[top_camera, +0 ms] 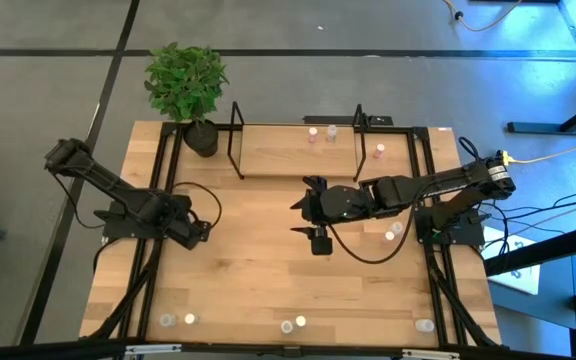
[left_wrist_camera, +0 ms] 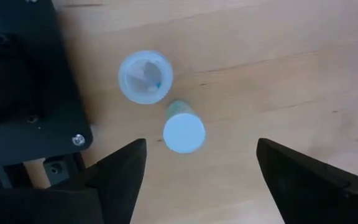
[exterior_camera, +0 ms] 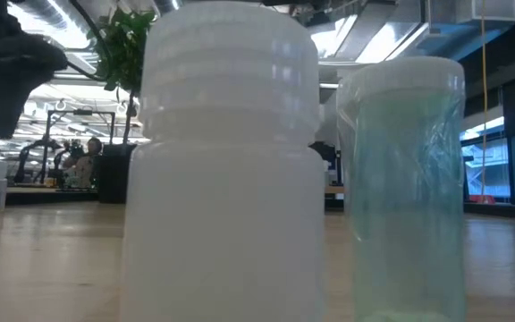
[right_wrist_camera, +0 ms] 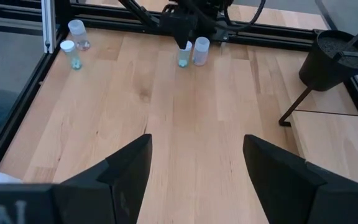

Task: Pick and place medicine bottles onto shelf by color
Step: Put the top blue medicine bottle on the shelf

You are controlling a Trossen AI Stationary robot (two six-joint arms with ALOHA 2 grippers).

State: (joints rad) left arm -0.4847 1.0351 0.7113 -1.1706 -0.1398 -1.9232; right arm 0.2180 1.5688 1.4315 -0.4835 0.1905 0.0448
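My left gripper (left_wrist_camera: 201, 158) points straight down near the table's left side (top_camera: 205, 229), open over two medicine bottles standing side by side. One is a greenish bottle with a white cap (left_wrist_camera: 184, 132), in the gap just ahead of the fingertips and clear of both fingers. The other is a clear bottle (left_wrist_camera: 145, 76) beside it. The right wrist view shows the same greenish bottle (right_wrist_camera: 183, 55) and clear bottle (right_wrist_camera: 201, 50) under that gripper. My right gripper (right_wrist_camera: 194, 158) hangs open and empty above the table's middle (top_camera: 301, 214). The shelf (top_camera: 288, 155) stands at the far edge.
A pinkish bottle and a clear one stand on the shelf. More bottles stand along the near edge (top_camera: 288, 326), two of them right in front of the low camera (exterior_camera: 226, 161), and near the right arm's base (top_camera: 392, 234). A potted plant (top_camera: 186, 85) stands far left.
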